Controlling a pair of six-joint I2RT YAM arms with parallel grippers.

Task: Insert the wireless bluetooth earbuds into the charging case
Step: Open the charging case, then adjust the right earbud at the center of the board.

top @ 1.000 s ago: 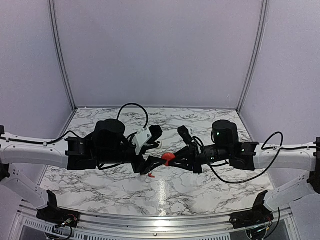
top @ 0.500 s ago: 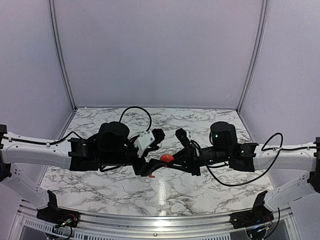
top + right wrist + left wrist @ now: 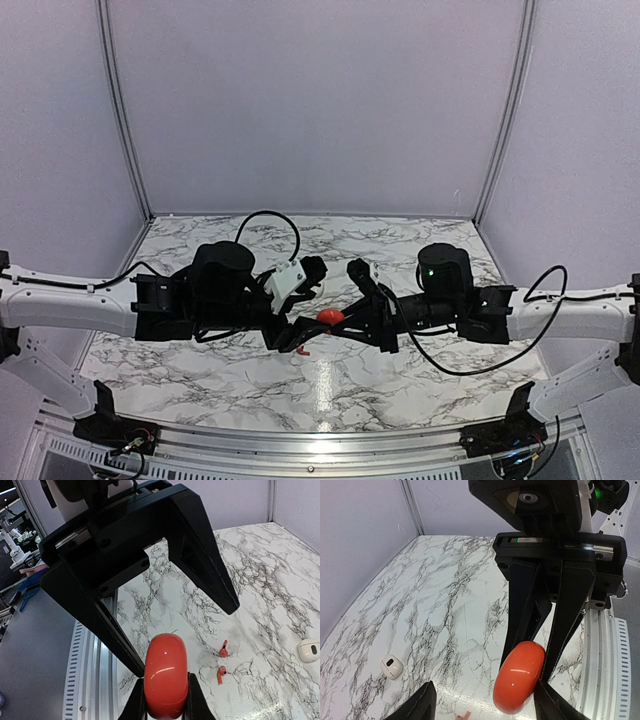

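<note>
Right hand (image 3: 166, 706): clamped on the red charging case (image 3: 165, 680) at the lower centre of its own wrist view, raised off the desk (image 3: 260, 580).
Left hand (image 3: 485, 702): spread wide and holding nothing, a finger on either side of the red object, probably to take it over.
Upper earbud (image 3: 223, 650): flat on the desk right of centre, stem pointing up-frame.
Lower earbud (image 3: 219, 674): just below it, stem pointing down-frame.
White object (image 3: 309, 650): at the right edge, lying flat, long axis across the frame. Neither hand touches it.

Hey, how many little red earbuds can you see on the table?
2. One earbud lies on the marble table, the second earbud close beside it; others could be hidden from view.
</note>
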